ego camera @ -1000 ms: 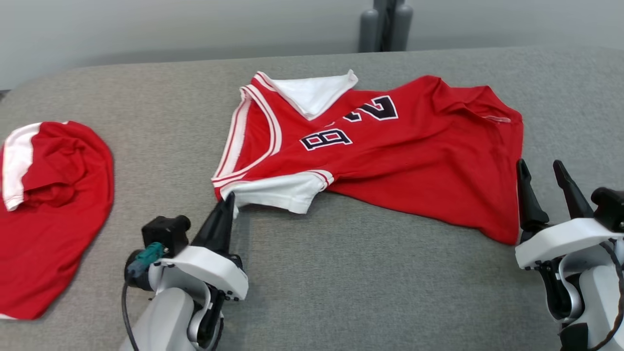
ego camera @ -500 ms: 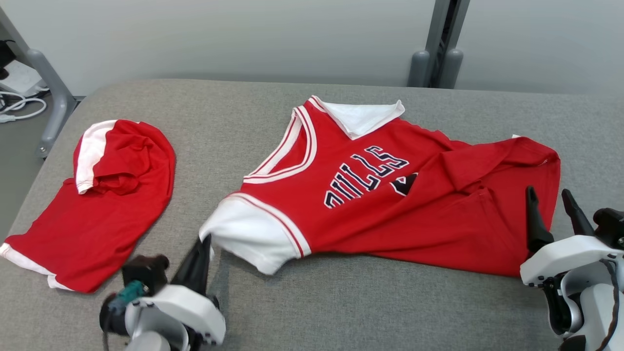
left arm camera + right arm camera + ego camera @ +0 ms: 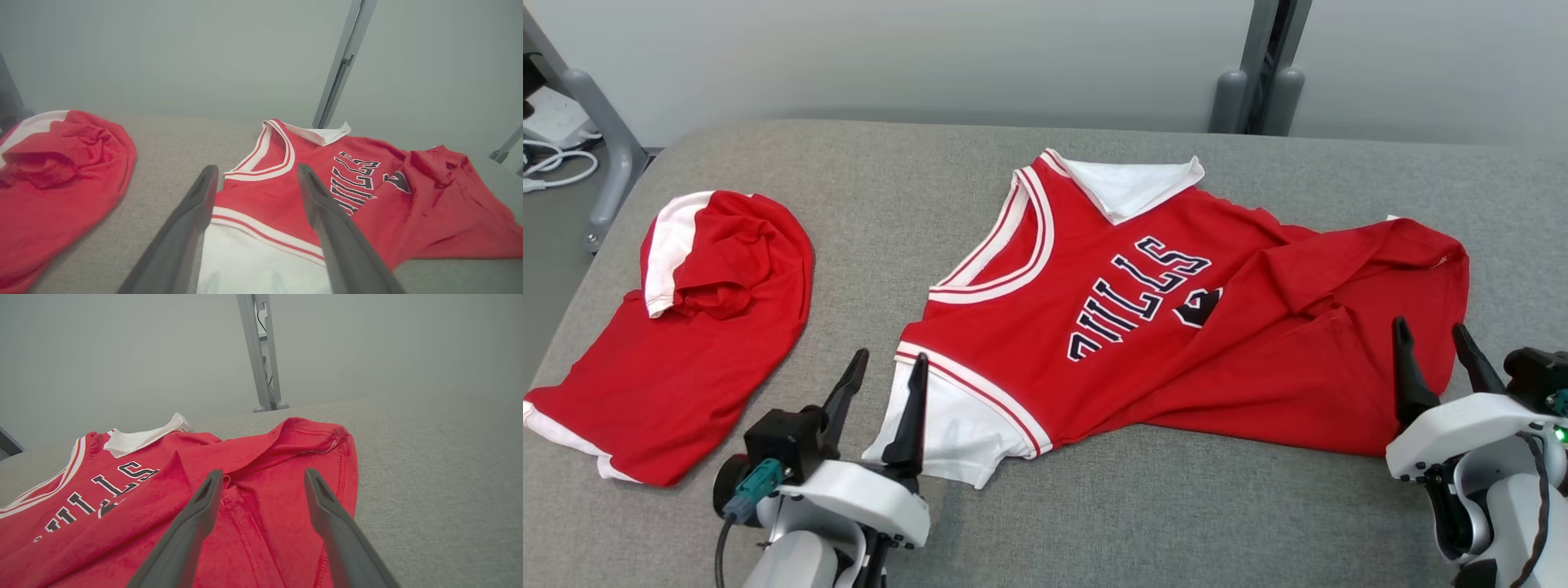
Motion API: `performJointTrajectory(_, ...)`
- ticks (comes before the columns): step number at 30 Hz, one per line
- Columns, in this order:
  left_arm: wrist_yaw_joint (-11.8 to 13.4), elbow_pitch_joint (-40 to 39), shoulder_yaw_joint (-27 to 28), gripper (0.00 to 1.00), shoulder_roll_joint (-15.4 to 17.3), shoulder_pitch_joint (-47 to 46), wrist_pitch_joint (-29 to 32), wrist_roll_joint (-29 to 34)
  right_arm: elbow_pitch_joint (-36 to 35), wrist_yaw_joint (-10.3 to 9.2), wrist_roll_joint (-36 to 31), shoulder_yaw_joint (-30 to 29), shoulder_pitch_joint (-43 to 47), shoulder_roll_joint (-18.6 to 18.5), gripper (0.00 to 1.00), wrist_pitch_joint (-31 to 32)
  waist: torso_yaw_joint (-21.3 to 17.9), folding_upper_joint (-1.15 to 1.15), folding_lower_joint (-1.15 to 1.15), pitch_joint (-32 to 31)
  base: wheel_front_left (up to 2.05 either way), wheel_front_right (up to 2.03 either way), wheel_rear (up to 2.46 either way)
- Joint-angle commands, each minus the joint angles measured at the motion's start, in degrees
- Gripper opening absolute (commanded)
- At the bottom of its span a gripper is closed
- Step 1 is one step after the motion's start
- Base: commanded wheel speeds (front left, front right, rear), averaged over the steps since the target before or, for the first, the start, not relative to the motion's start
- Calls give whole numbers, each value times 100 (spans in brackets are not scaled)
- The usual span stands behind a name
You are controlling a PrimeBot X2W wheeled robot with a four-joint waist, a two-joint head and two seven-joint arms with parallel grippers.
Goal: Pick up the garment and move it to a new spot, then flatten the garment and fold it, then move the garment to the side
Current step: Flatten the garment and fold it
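- The jersey lies on the table, from the middle across to the right. It is red with white trim, its V-neck towards the left.
- Its right half is rumpled: a broad fold of red cloth lies over the chest and the hem end.
- One white sleeve lies flat at the near left corner. The other is turned up at the far edge.
- Dark lettering with a white outline runs slantwise across the chest, and "ULLS" can be read. A dark mark beside it is half hidden under the fold.
- The left gripper stands wide open and holds nothing. One finger is over the near sleeve and the other over bare table just beside it. Whether they touch the cloth I cannot tell.
- The right gripper is also wide open and empty, fingers pointing up in front of the jersey's hem end.
- A second garment, red with white bands, lies bunched at the table's left end, well apart from the jersey.
- Behind the table a grey post stands against a pale wall.
- White cables lie on the floor at the far left.
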Motion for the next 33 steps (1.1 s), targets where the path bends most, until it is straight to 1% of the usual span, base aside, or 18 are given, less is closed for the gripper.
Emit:
performJointTrajectory(1,-49,-53,-19,100,-16,-87,-50,54,-13,-2,38,23,-78,-61,100,61,8,0,0,59,0,0,0)
performJointTrajectory(7,-218,-18,-187,100,-181,-194,-130,182,161,-2,111,275,-346,-273,100,327,111,0,0,271,0,0,0)
performJointTrajectory(10,-258,18,-221,100,-210,-226,-136,208,255,-2,150,371,-465,-343,100,399,161,0,0,342,0,0,0)
performJointTrajectory(18,-379,91,-220,100,-342,-302,-145,301,861,-2,199,777,-865,-600,100,597,436,0,0,538,0,0,0)
performJointTrajectory(26,-452,104,-117,100,-379,-342,-147,363,1331,-2,290,901,-1054,-638,99,485,553,0,0,628,0,0,0)
performJointTrajectory(27,-458,103,-100,100,-383,-346,-147,372,1371,-2,309,924,-1076,-629,45,467,551,0,0,637,0,0,0)
performJointTrajectory(29,-461,106,-64,100,-391,-356,-147,395,1439,-2,339,971,-1121,-625,1,424,538,0,0,649,0,0,0)
performJointTrajectory(33,-473,123,-1,100,-402,-378,-147,436,1503,-2,450,1092,-1177,-623,0,270,483,0,0,665,0,0,0)
